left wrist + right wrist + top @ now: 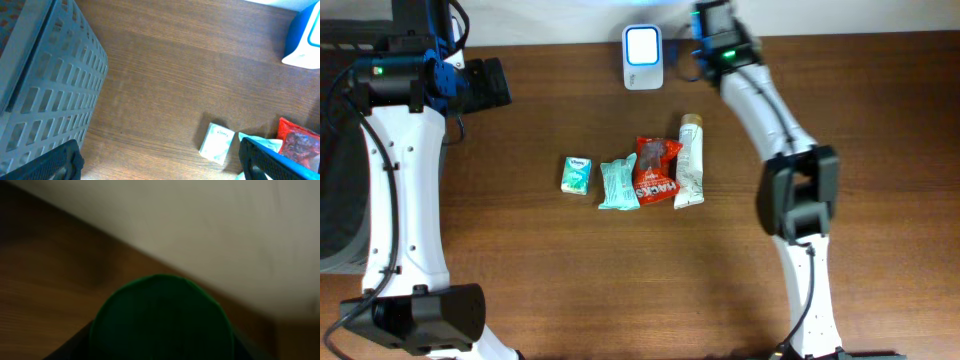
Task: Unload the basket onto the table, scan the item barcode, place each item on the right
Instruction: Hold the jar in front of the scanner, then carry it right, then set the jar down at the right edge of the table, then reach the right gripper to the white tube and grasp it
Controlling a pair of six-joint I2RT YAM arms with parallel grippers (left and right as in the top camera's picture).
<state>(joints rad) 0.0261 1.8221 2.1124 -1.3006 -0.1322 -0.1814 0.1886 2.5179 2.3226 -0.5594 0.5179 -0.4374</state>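
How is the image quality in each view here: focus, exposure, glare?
Overhead: sharp and evenly lit, but the scanner has a blown-out white screen. Left wrist: mildly soft, with a pale sheen on the table. Right wrist: dim and out of focus, a green round thing filling the lower frame.

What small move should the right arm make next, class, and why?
Probably shift the right gripper sideways away from the white scanner with the lit blue window. The right wrist view shows a dark green round item that seems to sit between its fingers, and the overhead view shows the gripper just beside the scanner.
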